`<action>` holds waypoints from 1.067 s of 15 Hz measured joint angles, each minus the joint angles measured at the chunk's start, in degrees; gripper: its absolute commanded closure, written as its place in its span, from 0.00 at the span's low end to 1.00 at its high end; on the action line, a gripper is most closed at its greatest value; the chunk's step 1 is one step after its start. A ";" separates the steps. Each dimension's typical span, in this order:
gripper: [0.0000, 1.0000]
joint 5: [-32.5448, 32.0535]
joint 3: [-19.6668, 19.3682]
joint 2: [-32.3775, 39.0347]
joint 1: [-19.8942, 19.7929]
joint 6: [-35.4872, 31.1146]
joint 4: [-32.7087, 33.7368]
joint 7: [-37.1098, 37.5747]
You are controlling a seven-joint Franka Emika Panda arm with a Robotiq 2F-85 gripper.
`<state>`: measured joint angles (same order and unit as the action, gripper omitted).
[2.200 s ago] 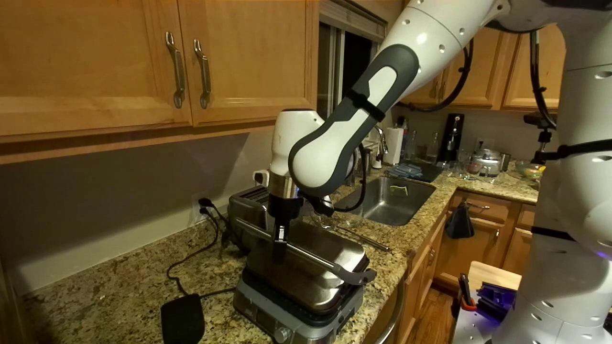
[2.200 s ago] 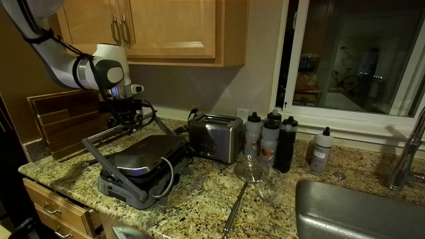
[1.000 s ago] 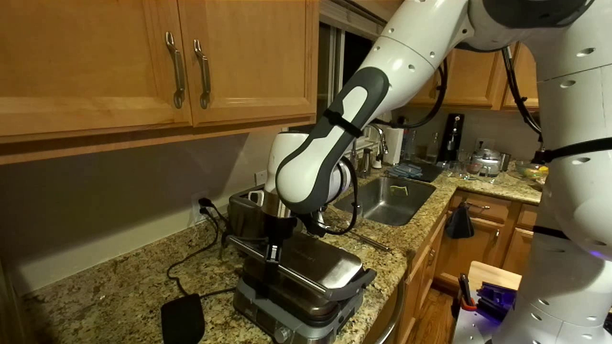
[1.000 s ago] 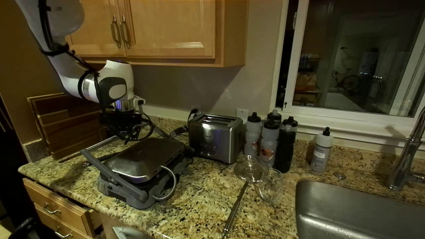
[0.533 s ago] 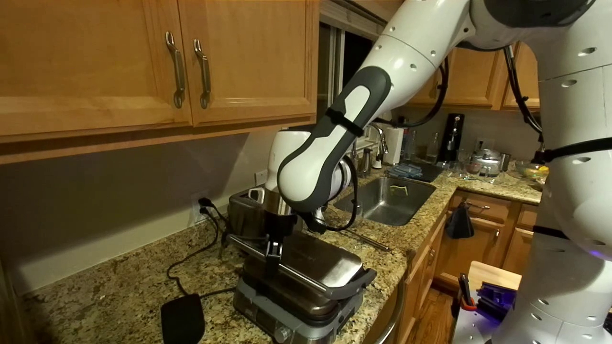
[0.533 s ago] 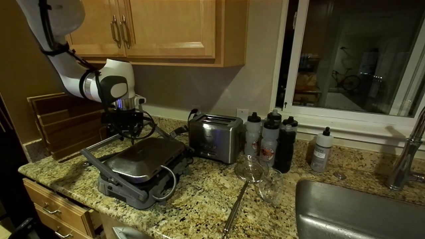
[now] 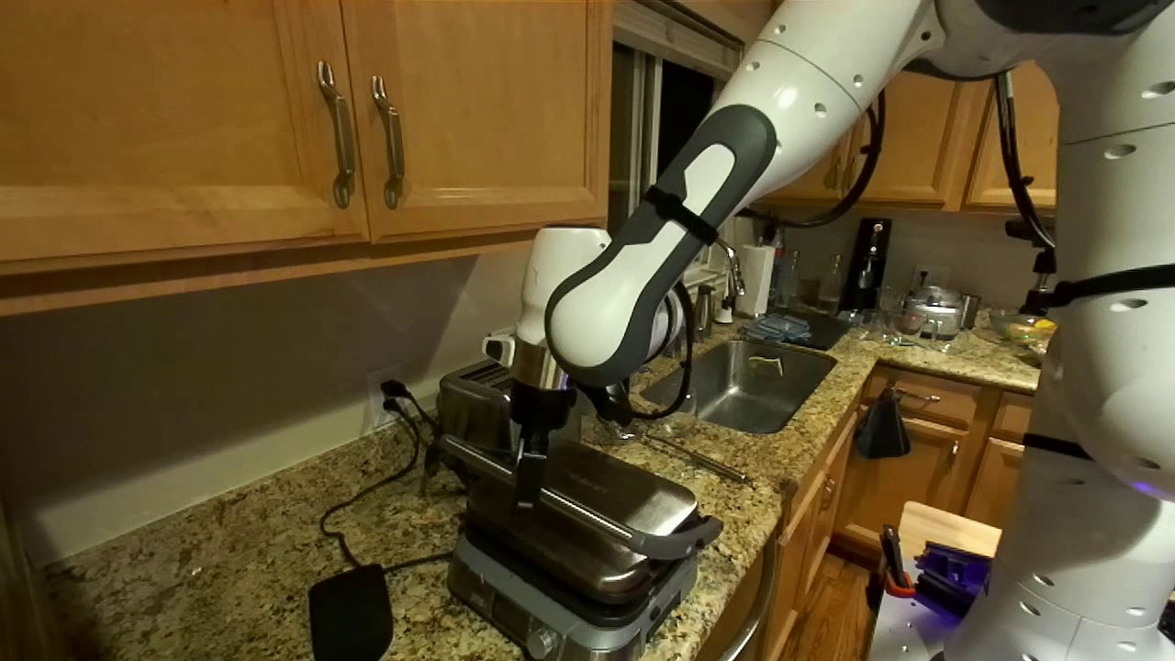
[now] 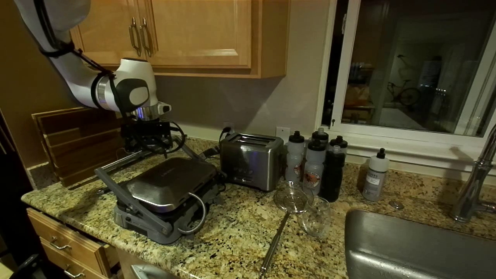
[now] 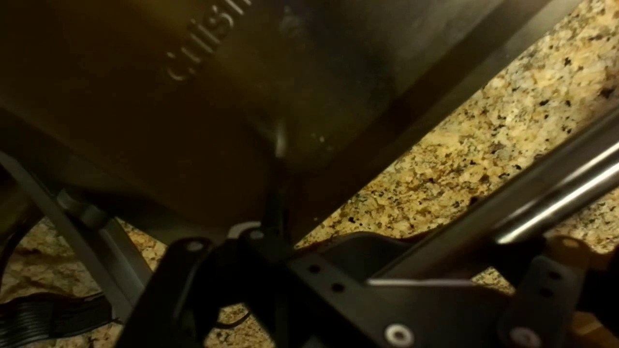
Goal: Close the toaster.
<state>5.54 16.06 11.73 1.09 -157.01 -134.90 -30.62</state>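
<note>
In an exterior view, the grill [image 7: 583, 551] sits on the counter [image 7: 220, 560], toward 6 o'clock. Its lid [image 7: 633, 496] lies low over the base [image 7: 514, 606]; I cannot tell whether the two meet all round. Compared with half a second ago, the arm [image 7: 597, 321] is higher, and the handle [image 7: 587, 513] and lid sit slightly higher with it; against the earliest picture, handle and lid are lower. The end effector [image 7: 528, 491] is at the handle, its fingers [image 7: 527, 500] pointing down across it. How wide it stands, and whether it has hold of the handle, I cannot tell. A slot toaster [image 7: 477, 413] stands at 11 o'clock from the grill, the sink [image 7: 753, 399] at 2 o'clock.

In an exterior view, bottles [image 8: 314, 166] and a glass [image 8: 317, 217] stand toward 3 o'clock from the grill, unmoved. The end effector is at 11 o'clock from the lid, too dark to make out its fingers.

In the wrist view, the end effector enters from 6 o'clock, poorly lit. The lid fills 9 to 12 o'clock, with raised lettering [image 9: 208, 41] at 11. The handle slants from 5 o'clock to 3; counter shows at 2.
</note>
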 measured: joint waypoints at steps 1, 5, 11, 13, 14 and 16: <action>0.00 0.00 -0.10 -0.67 0.00 0.00 -0.18 -0.01; 0.00 0.81 -0.17 -1.91 -0.02 0.01 -0.39 -0.15; 0.00 13.48 -0.15 -2.83 -1.46 0.06 -1.34 -3.63; 0.00 16.44 -0.60 -3.76 -1.92 0.16 -1.93 -4.47; 0.00 15.93 -1.08 -3.76 -1.79 0.37 -1.93 -4.31; 0.27 13.89 -1.79 -2.51 -1.29 0.94 -1.36 -3.13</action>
<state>19.43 14.27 9.23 -0.20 -156.07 -136.26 -33.75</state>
